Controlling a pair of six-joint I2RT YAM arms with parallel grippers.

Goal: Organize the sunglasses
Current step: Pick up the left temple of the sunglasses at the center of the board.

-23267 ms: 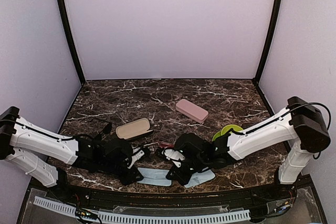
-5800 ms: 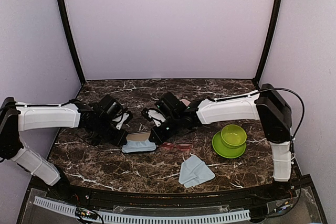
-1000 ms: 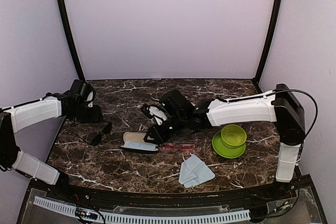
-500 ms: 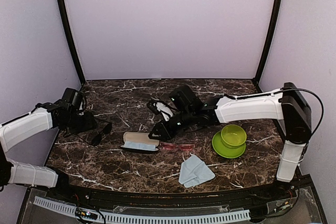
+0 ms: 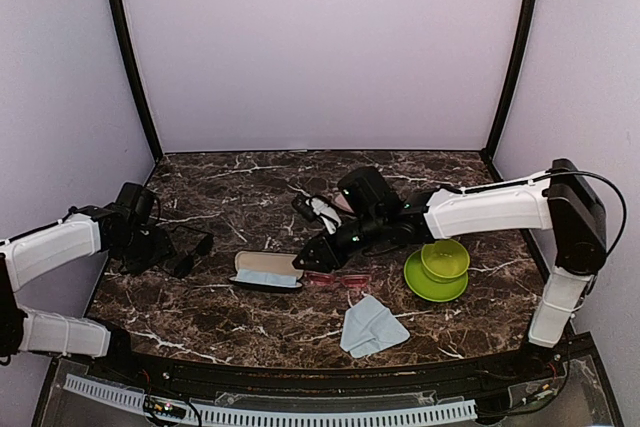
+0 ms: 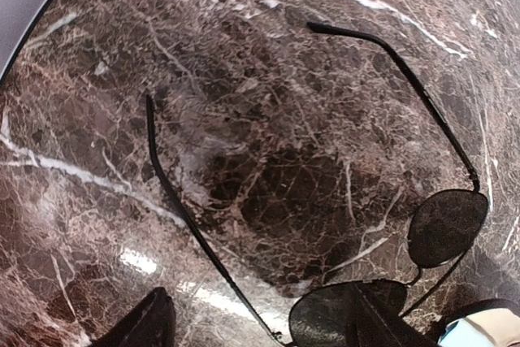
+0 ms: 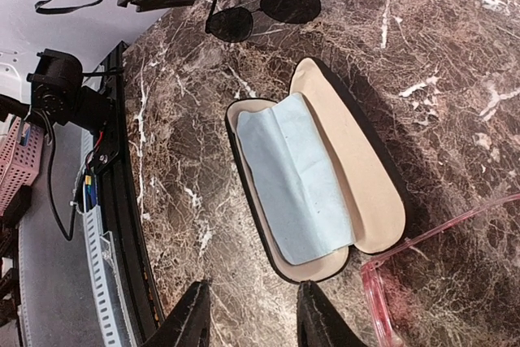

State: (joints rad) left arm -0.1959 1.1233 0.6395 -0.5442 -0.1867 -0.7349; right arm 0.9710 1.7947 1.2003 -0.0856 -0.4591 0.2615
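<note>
Dark brown marble table [image 5: 200, 317] with white veins, under everything.

Two white-and-black arms: left arm [image 5: 50, 245] reaching in from the left edge, right arm [image 5: 480, 209] stretched from the right side toward the middle.

Round lime-green plate [image 5: 418, 290] at right of centre, with a lime-green bowl [image 5: 445, 259] standing on it.

Black oblong hard case [image 5: 265, 272], lid open, beige lining up [image 7: 357, 193], lying near the middle of the table. Inside it, a folded light blue cloth [image 7: 288, 184].

Second light blue folded cloth [image 5: 370, 327], loose on the marble, nearer the front edge, between case and plate.

Right gripper [image 7: 248, 318] hovering above the near end of the open case, fingers apart, nothing pinched.

Left gripper [image 6: 260, 335] low over the table at the left, jaws spread wide, holding nothing, poised just beside the lenses of the black pair.

Thin black-framed sunglasses with dark lenses [image 6: 439, 225], flat on the marble at the left, temples unfolded, well apart from the case; also seen beyond the case from the right wrist [image 7: 268, 10].

Translucent red-pink sunglasses [image 5: 338, 279], on the table just beside the right end of the open case, outside it.
</note>
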